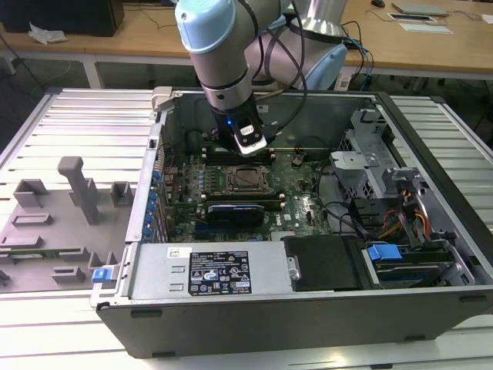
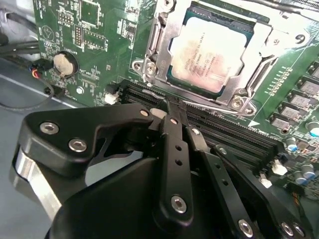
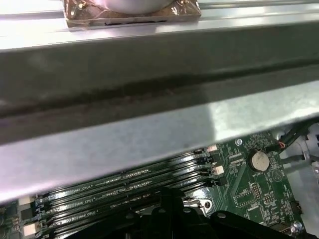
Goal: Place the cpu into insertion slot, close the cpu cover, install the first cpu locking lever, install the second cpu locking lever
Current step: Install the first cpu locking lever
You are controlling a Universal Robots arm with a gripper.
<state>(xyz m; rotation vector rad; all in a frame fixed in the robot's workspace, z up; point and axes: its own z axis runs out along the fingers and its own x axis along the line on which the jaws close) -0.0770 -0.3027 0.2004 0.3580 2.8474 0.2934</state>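
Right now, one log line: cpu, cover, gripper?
cpu: seated | cover: down over cpu | gripper: shut, tip at lever

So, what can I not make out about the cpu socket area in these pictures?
Exterior view: the cpu cover is too small to show whether its levers are locked.
Second wrist view: the picture's edge cuts off one side of it; the gripper hides part of a lever.
First wrist view: a case wall blocks much of the motherboard.
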